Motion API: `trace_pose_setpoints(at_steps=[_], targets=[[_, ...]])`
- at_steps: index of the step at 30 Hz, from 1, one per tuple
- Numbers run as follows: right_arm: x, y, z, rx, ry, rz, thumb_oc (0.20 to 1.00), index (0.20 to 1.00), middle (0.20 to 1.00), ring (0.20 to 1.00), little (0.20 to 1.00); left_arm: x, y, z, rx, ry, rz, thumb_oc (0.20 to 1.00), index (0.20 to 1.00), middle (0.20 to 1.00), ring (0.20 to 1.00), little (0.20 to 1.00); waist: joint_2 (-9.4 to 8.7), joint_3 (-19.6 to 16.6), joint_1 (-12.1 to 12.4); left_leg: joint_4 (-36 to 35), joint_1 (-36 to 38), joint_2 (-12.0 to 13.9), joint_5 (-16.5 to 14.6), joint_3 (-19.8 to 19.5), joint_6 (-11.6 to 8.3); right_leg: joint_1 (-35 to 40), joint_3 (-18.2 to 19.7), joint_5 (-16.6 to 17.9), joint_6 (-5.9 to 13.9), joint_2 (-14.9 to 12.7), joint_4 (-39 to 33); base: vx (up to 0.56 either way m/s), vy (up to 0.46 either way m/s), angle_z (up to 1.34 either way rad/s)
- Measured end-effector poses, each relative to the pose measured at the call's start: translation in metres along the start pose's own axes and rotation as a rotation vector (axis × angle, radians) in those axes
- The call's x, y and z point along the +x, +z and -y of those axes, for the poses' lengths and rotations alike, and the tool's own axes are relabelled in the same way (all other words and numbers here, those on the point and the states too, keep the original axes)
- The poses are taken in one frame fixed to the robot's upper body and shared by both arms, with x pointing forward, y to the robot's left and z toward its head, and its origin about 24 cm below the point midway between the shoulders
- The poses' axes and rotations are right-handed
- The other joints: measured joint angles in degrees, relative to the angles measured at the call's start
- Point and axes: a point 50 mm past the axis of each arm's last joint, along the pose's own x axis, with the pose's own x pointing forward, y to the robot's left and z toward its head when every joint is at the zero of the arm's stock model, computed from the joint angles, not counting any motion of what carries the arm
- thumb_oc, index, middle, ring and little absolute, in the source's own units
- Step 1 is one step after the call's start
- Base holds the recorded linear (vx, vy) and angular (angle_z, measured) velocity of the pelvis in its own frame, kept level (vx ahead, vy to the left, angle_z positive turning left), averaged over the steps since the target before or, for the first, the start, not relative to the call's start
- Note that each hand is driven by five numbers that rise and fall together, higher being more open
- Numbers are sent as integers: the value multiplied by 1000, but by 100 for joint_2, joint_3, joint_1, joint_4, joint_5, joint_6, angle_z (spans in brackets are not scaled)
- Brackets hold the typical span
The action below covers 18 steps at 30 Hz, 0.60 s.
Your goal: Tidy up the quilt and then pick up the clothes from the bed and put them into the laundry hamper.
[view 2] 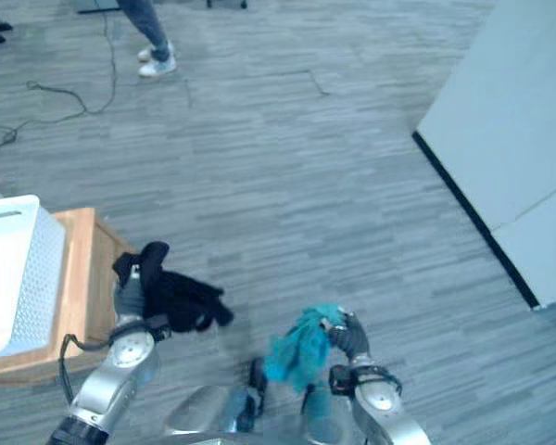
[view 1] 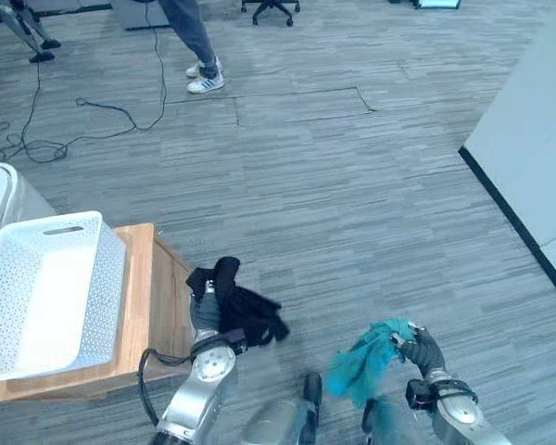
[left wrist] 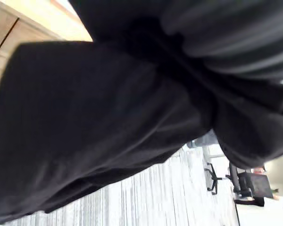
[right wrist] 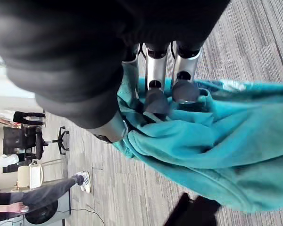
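Note:
My left hand (view 1: 207,312) is shut on a black garment (view 1: 246,309) that drapes over it and hangs to the right, just beside the wooden stand; the black cloth (left wrist: 94,122) covers most of the left wrist view. My right hand (view 1: 424,350) is shut on a teal garment (view 1: 365,360) held above the carpet at the lower right; in the right wrist view the fingers (right wrist: 155,89) curl into the teal cloth (right wrist: 212,150). The white perforated laundry hamper (view 1: 85,287) sits on the wooden stand (view 1: 146,306) at the lower left.
Grey carpet spreads ahead. A person's legs (view 1: 193,37) and white shoes stand at the far top. Black cables (view 1: 56,139) trail on the floor at the upper left. A pale wall panel (view 1: 537,148) with a dark base runs along the right.

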Motion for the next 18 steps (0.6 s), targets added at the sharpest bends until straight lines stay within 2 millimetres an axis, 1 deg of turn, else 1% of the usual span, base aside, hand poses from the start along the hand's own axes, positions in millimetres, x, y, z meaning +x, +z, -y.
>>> trace_pose_setpoints(at_steps=[1,2,3,4,5,6,7,8,9,10,11,12,13,14,15,16,17,18], targets=[[-1,-4,1,-1,-2,-16,200,200,200,200,200,0,-3,0,9,4,-14,200,200,200,200,200,9,5,-74,-9,75,52,-97,15,-347,37,34,35,28,203,-804,636,-119,93],[-3,-13,-4,-4,24,-50,200,200,200,200,200,2,-10,-4,38,21,-32,200,200,200,200,200,-368,55,-212,579,32,-36,-878,332,-256,-103,431,135,161,234,-2010,507,-64,157],[-10,-21,-1,-7,23,-77,200,200,200,200,200,4,-13,-2,46,23,-44,200,200,200,200,200,-400,69,-541,978,-33,51,-941,151,427,-95,897,284,375,282,-2527,595,-51,184],[-14,-35,-3,-2,20,-142,200,200,200,200,200,4,-19,-4,56,35,-71,200,200,200,200,200,-637,47,-575,979,227,-202,-1005,-22,482,-130,1279,580,422,153,-2968,413,-28,139],[-14,-38,-5,-3,24,-160,200,200,200,200,200,1,-24,-7,59,41,-84,200,200,200,200,200,-699,20,-532,881,381,-233,-1002,-38,518,-272,1398,791,337,194,-3046,523,-88,78],[-13,-38,-5,6,16,-160,200,200,200,200,200,-4,-32,-7,67,34,-113,200,200,200,200,200,-636,23,-569,818,594,-236,-1127,-498,513,-291,1853,1030,356,455,-3289,421,-122,97],[-14,-40,-5,26,0,-165,200,200,200,200,200,-5,-32,-3,62,11,-114,200,200,200,200,200,-605,1,-713,802,705,-227,-1168,-927,436,-183,1957,1073,382,555,-3433,491,-205,188],[-14,-39,-8,40,3,-162,200,200,200,200,200,-7,-29,1,59,-16,-100,200,200,200,200,200,-575,-39,-755,644,893,-154,-1097,-1216,404,-91,1834,1280,270,527,-3555,377,-200,203],[-11,-36,-9,36,21,-149,200,200,200,200,200,-9,-27,0,55,-24,-89,200,200,200,200,200,-643,-88,-702,505,1071,-136,-1090,-1380,370,15,1699,1394,128,547,-3560,443,-221,193],[-7,-30,-7,32,29,-128,200,200,200,200,200,-12,-29,-5,70,-23,-88,200,200,200,200,200,-717,-253,-605,497,1175,-221,-1155,-1402,259,191,1647,2000,-318,503,-3659,326,-144,130],[-1,-23,-3,17,27,-104,200,200,200,200,200,-13,-30,-6,70,-19,-96,200,200,200,200,200,-651,-260,-508,541,1249,-187,-1211,-1422,137,231,1679,2368,-246,456,-3496,401,-140,107],[6,-11,3,-6,18,-62,200,200,200,200,200,-16,-31,-4,64,-32,-103,200,200,200,200,200,-437,-361,-455,771,1154,-81,-1209,-1403,-159,179,1582,2244,-415,510,-3326,303,-96,77],[11,-2,4,-17,21,-29,200,200,200,200,200,-18,-27,-5,53,-37,-89,200,200,200,200,200,-409,-361,-438,1040,991,-73,-1182,-1344,-437,244,1559,2178,-492,470,-3354,404,-126,90],[18,10,4,-26,25,11,200,200,200,200,200,-19,-18,-6,41,-46,-51,200,200,200,200,200,-434,-350,-413,1577,683,70,-1291,-910,-498,351,1456,2008,-552,394,-3373,253,-86,90],[23,15,6,-30,21,28,200,200,200,200,200,-18,-14,-7,37,-46,-36,200,200,200,200,200,-438,-345,-399,1903,500,227,-1309,-682,-508,435,1338,1924,-602,392,-3371,225,-74,90],[26,19,6,-35,22,40,200,200,200,200,200,-17,-10,-8,28,-39,-23,200,200,200,200,200,-446,-337,-363,2553,211,337,-1225,-504,-514,528,1235,1761,-712,391,-3367,206,-31,64],[33,27,7,-37,15,63,200,200,200,200,200,-13,-6,-12,18,-18,-11,200,200,200,200,200,-511,-295,-236,3752,-418,495,-1189,-240,-517,646,1128,1652,-766,383,-3382,224,-9,46],[35,30,6,-37,18,71,200,200,200,200,200,-12,-8,-15,20,-9,-17,200,200,200,200,200,-514,-264,-164,3935,-610,569,-1191,-101,-530,739,1076,1585,-792,350,-3413,287,60,81]])
